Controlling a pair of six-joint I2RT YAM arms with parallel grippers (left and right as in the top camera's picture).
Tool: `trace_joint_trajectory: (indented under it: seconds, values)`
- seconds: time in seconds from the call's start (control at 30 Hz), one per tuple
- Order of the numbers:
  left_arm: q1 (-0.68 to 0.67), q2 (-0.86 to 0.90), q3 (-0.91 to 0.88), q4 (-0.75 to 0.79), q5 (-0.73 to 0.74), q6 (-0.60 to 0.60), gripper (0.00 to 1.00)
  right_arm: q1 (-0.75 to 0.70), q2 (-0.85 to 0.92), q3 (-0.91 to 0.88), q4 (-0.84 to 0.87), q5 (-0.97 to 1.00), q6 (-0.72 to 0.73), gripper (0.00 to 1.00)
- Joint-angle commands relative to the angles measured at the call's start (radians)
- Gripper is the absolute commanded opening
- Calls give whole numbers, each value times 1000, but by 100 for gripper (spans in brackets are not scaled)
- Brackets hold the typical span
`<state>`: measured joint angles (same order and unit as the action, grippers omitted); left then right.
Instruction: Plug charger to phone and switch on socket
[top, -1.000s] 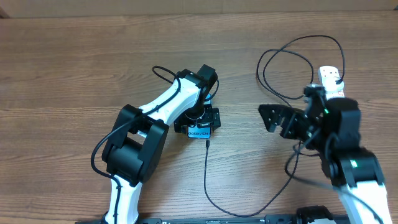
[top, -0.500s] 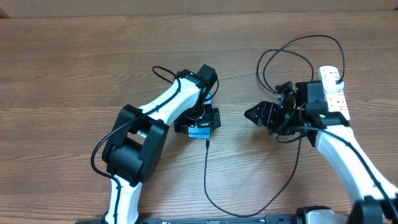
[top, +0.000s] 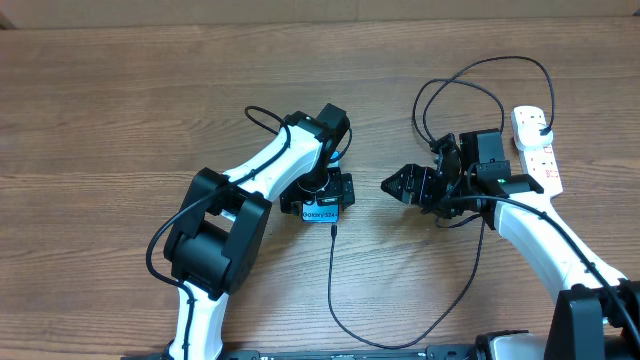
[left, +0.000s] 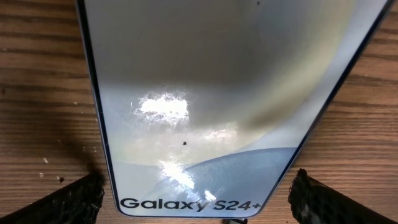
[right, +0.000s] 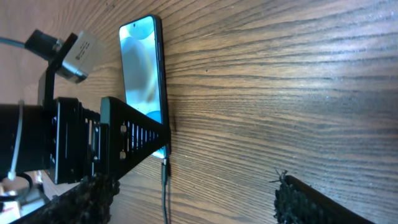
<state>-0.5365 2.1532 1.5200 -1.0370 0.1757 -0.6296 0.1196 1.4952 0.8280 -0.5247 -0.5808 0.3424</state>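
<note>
At centre, phone (top: 320, 212): straddled by left gripper (top: 320, 198), jaws apart.
Right gripper (top: 400, 184): jaws held apart.
Charger (top: 332, 270): laid below phone.

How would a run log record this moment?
left gripper open astride phone | charger tip at phone's end | right gripper open, empty, between phone and socket

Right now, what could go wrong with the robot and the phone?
1. The left gripper has its open fingers on either side of the phone. A sideways nudge might shove the phone and tug the charger, whose tip sits at the phone's end.
2. The charger's loops lie close beside the open right gripper, which might snag them if it moves toward the socket.
</note>
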Motion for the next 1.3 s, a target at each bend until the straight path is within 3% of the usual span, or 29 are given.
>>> trace_joint_trajectory:
  seconds: [0.0,0.07,1.03,1.27]
  values:
    - [5,132,-77,58,1,31,100,5,-2,-10,4,-12,-2,90]
    - [5,132,-77,58,2,31,100,5,-2,-13,5,-11,-2,100]
    - [5,132,-77,49,1,32,100,5,-2,-16,41,22,-2,100]
    - [21,92,0,-46,-84,53,93,5,-2,-16,34,22,-2,100]
